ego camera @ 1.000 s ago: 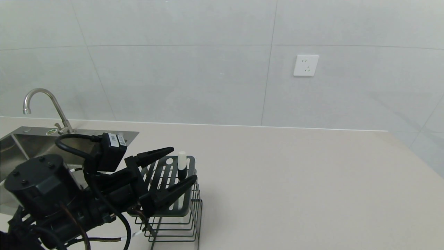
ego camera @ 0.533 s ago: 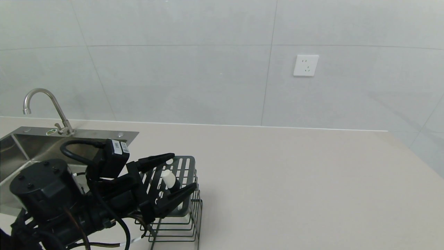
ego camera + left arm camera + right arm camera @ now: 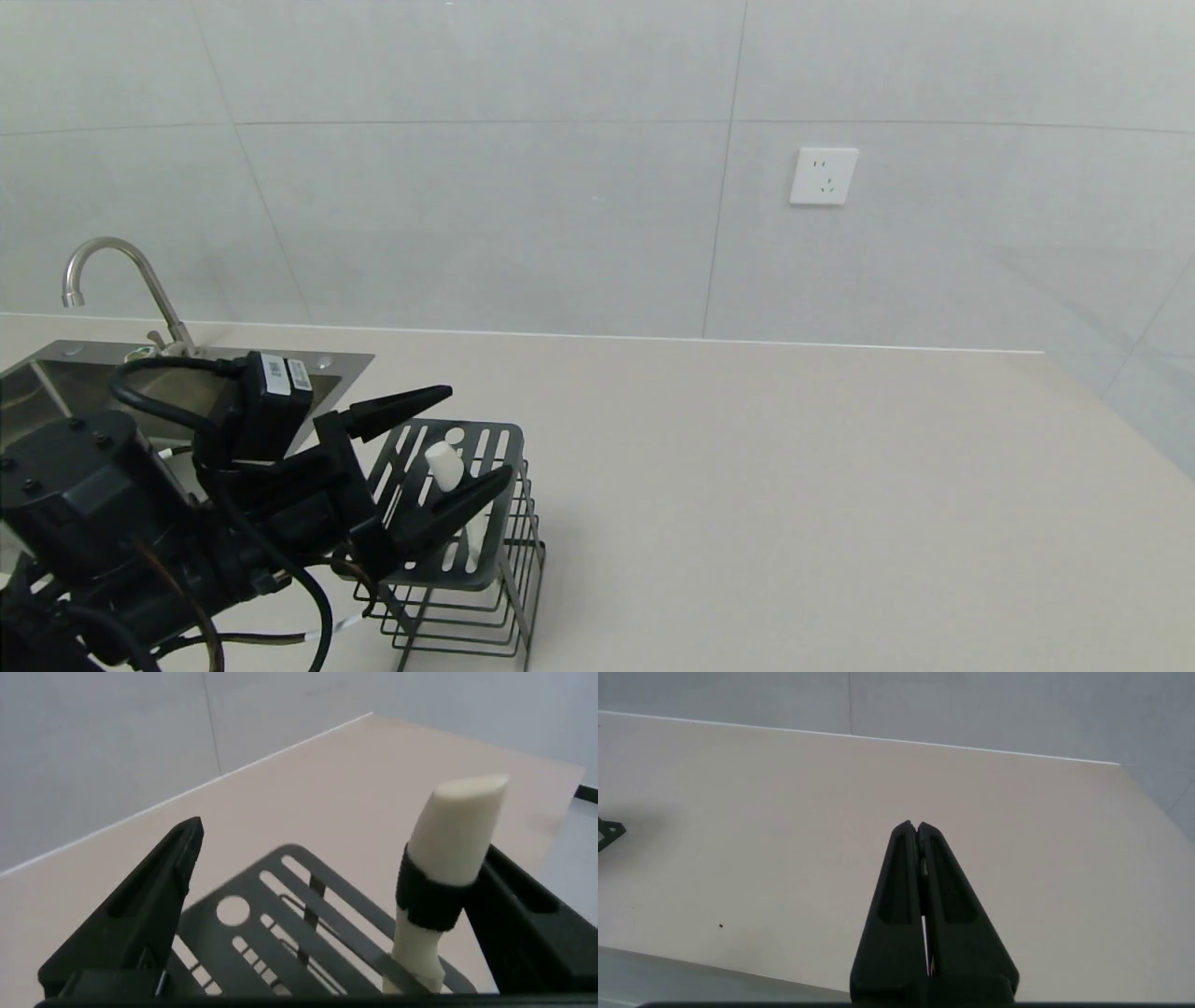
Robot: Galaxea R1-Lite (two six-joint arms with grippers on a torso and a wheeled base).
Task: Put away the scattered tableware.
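Observation:
A black wire rack [image 3: 493, 437] with a slotted top plate stands on the beige counter near the sink. A white utensil handle [image 3: 442, 464] with a black band sticks up out of one slot, leaning. My left gripper [image 3: 478, 431] hovers open over the rack's top, one finger on each side of the handle. In the left wrist view the handle [image 3: 453, 840] rises close beside one finger of the left gripper [image 3: 355, 849], above the rack [image 3: 280, 915]. My right gripper [image 3: 918, 833] is shut on nothing above bare counter.
A steel sink [image 3: 84, 383] with a curved faucet [image 3: 112, 271] lies at the left, behind the left arm. The beige counter [image 3: 794, 485] stretches wide to the right. A tiled wall with a socket [image 3: 822, 175] closes the back.
The white handle has tipped from upright at the rack's far edge to leaning over its middle. The left arm has drawn back to the left, its gripper staying open.

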